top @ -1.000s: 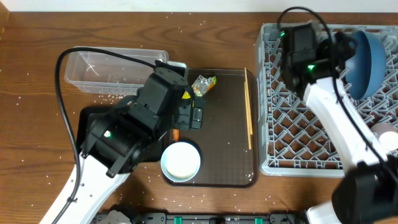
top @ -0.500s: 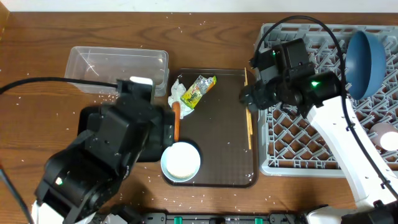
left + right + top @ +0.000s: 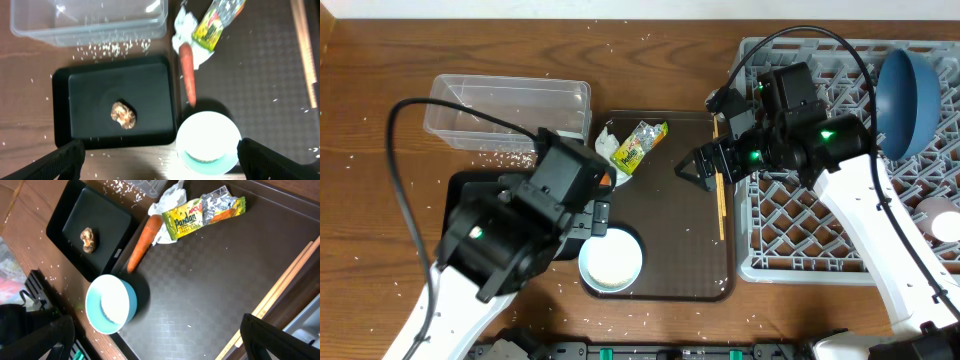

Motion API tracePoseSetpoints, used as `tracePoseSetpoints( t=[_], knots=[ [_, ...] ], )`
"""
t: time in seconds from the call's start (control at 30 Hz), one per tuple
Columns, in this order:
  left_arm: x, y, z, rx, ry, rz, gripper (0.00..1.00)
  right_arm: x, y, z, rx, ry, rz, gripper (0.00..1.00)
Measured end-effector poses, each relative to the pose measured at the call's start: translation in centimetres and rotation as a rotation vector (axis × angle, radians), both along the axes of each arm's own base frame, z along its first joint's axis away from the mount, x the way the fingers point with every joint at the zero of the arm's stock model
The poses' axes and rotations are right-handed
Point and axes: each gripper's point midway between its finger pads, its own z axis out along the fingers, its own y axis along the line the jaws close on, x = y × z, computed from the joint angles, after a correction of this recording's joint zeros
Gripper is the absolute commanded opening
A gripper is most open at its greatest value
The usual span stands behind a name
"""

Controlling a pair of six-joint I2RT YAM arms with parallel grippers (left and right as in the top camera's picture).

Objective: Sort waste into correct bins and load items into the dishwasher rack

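Gaping as wide as they go, the left jaws hold nothing (only their two dark tips show, in the bottom corners of the left wrist view). Under them lies the black tray (image 3: 120, 80) with the brown food lump (image 3: 123, 114) on its floor, apart from every wall. Just beside that tray's right edge is the carrot (image 3: 187, 72), its long axis running along the edge, thick end touching the crumpled tissue (image 3: 186, 24), thin tip pointing at the white bowl (image 3: 209, 142).

The right jaws are spread just as wide and hold nothing either, hanging over the right part of the brown tray (image 3: 670, 230). The snack wrapper (image 3: 200, 212) lies flat against the tissue and reads "Pandan" in green letters; the smaller print above it I cannot make out. Its long axis runs toward the tray's far edge.

Bare mat lies between wrapper, bowl and the chopsticks (image 3: 280, 287), which lie side by side along the tray's right rim. The clear tub (image 3: 90, 22) sits beyond the black tray, with rice grains (image 3: 110, 48) strewn on the worktop (image 3: 380, 100) between them. The rack (image 3: 800, 230) touches the tray's right side, with the dark-blue plate (image 3: 910, 90) on edge in its far corner.
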Motion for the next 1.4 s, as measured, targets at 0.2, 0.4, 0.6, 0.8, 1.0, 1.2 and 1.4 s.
tracePoseSetpoints(
  t=[0.2,0.4,0.6,0.8,1.0,1.2,1.4],
  knots=[
    [0.1,-0.2,-3.3,0.055,0.11,0.036,0.98,0.2,-0.2,-0.1,-0.009,0.011,-0.028,0.99],
    [-0.3,-0.3,-5.8,0.077,0.19,0.072,0.98,0.6,-0.8,-0.5,-0.032,0.036,-0.099,0.99],
    [-0.4,-0.3,-5.9,0.065,0.193,0.086,0.98,0.7,-1.0,-0.6,-0.035,0.05,-0.129,0.99],
    [-0.5,-0.5,-5.9,0.057,0.201,0.083,0.98,0.6,-1.0,-0.6,-0.03,0.072,-0.154,0.99],
    [-0.9,-0.4,-6.0,0.046,0.214,0.113,0.98,-0.1,-1.3,-1.0,-0.043,0.114,-0.167,0.99],
    [-1.3,-0.6,-6.4,0.025,0.237,0.123,0.98,-0.2,-1.4,-1.1,-0.049,0.122,-0.174,0.99],
    [-2.9,-0.6,-9.6,0.033,0.335,0.125,0.98,-0.1,-1.5,-1.1,-0.048,0.13,-0.187,0.99]
  ],
)
